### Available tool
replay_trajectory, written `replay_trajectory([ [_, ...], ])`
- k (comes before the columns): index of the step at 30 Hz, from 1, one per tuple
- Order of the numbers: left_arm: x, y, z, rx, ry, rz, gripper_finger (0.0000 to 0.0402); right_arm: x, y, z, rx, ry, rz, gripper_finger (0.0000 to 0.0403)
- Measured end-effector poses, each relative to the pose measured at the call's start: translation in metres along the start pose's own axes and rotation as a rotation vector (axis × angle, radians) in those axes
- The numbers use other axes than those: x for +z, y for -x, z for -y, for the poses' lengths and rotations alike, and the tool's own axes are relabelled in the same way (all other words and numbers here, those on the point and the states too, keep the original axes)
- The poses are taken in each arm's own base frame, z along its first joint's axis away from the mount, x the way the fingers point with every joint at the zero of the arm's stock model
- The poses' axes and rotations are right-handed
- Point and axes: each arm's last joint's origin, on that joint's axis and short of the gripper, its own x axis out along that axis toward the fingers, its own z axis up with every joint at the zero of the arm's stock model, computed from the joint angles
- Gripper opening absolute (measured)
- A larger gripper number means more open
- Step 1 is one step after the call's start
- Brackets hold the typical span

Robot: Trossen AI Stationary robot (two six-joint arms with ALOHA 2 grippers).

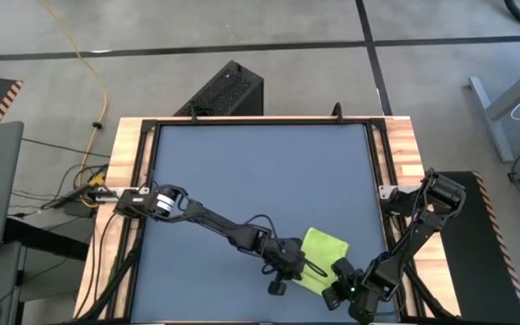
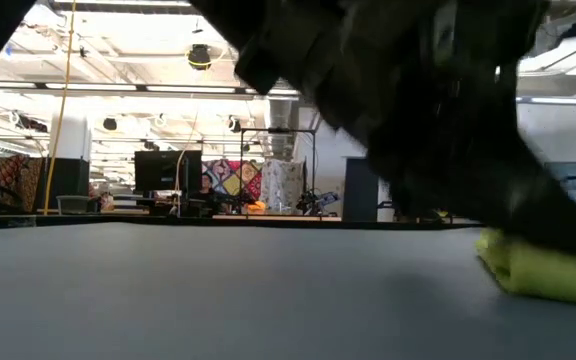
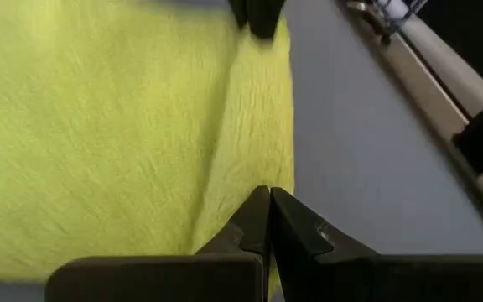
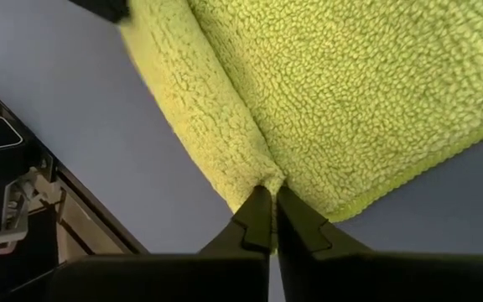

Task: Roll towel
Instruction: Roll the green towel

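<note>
Both grippers, left [image 3: 268, 205] and right [image 4: 271, 205], pinch opposite ends of the first turned-over fold of the towel [image 1: 323, 257] near the mat's [image 1: 260, 171] near-right corner; rolling has just started, and next calls for turning both ends together.

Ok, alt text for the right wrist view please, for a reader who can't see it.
The right gripper, its two dark fingers shut, pinches the rolled edge of the lime yellow-green towel, which fills most of the picture. The towel lies on the grey-blue table, and a dark fingertip of the left gripper shows at the roll's far end.
</note>
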Motion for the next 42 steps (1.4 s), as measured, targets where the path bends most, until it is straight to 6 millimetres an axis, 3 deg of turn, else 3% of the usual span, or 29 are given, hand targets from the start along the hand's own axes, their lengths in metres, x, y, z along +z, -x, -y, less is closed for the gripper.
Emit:
replay_trajectory([
  [3, -0.011, -0.009, -0.001, -0.015, 0.048, -0.024, 0.0, 0.0, 0.0, 0.0, 0.002, -0.001, -0.001, 0.0041],
  [16, -0.009, -0.007, -0.008, 0.01, 0.074, -0.016, 0.0, 0.0, 0.001, -0.003, 0.023, -0.077, -0.013, 0.0088],
  [33, -0.006, -0.002, -0.028, -0.05, 0.294, -0.007, 0.0, 0.012, 0.04, -0.006, 0.034, -0.059, -0.022, 0.0187],
  [38, -0.004, 0.001, -0.037, -0.095, 0.393, -0.006, 0.0, 0.011, 0.054, -0.012, 0.119, 0.03, -0.041, 0.0195],
  [42, -0.002, 0.004, -0.045, -0.125, 0.457, -0.007, 0.0, 0.004, 0.06, -0.023, 0.22, 0.248, 0.006, 0.0194],
])
